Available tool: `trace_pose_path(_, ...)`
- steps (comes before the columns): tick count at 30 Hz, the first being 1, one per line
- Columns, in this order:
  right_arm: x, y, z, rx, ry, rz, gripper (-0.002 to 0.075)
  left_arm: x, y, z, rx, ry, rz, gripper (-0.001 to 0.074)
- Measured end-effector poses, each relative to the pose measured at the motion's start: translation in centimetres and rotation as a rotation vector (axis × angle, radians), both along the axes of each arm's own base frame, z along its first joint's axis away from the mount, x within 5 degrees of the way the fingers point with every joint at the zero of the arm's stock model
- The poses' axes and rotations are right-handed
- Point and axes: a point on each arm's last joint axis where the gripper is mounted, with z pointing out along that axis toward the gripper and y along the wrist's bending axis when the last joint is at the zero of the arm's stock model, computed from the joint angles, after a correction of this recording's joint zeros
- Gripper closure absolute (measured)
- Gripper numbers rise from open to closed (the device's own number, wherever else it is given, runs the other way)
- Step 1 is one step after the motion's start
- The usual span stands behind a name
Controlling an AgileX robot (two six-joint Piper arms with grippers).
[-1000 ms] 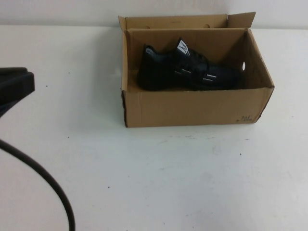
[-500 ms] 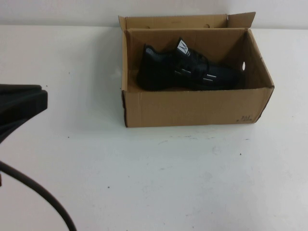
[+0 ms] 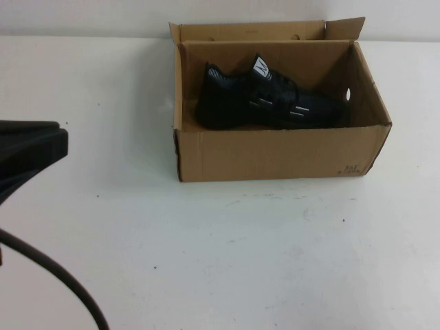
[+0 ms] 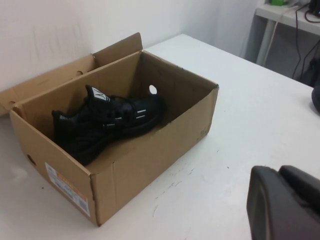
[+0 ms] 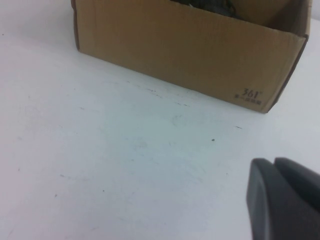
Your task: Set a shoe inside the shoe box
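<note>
Left end effector (image 3: 31,148) sits at the left edge of your high view, high over the counter (image 3: 240,254), well apart from the shoe box (image 3: 275,155); only a black slab of it shows there and in the left wrist view (image 4: 285,205), but it's clenched shut. Nothing is visibly in it. Right end effector (image 5: 285,200) doesn't appear in the high view; its wrist camera catches just a dark corner of it above bare counter, facing the box's long front wall with the small printed mark (image 5: 248,95) at one lower corner. Same story: it's clenched shut. Shoe (image 3: 265,100) is inside the box, resting on the floor, lying lengthwise along the back wall, white tongue label up, silver side marks facing you, toe toward the end wall with the round hole (image 3: 347,93). Left wrist view confirms it: shoe (image 4: 105,122) fully below the rim, toe near the hole. Box stands open, back flap (image 3: 247,31) upright, on the far half of the counter. A black cable (image 3: 65,282) loops across the near-left corner.
</note>
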Motion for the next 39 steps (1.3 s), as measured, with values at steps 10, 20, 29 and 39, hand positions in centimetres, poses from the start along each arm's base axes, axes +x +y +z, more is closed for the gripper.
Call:
trace_pose_path(10, 0.0, 0.0, -0.1, 0.000, 0.002, 0.000, 0.0741, 1.3, 0.9, 1.3, -0.111, -0.129, 0.176, 0.0738)
trace_pose_path(20, 0.0, 0.0, 0.0, 0.002, 0.002, 0.001, 0.0741, 1.1, 1.1, 1.3, -0.170, -0.373, 0.300, 0.0738)
trace_pose_path(29, 0.0, 0.1, 0.0, 0.027, 0.006, 0.007, 0.0741, 1.2, 2.5, -3.8, -0.150, -0.330, 0.462, 0.0738)
trace_pose_path(39, 0.0, 0.2, 0.0, 0.032, 0.007, 0.008, 0.0741, -1.6, 4.0, -10.0, -0.050, -0.346, 0.513, 0.0738)
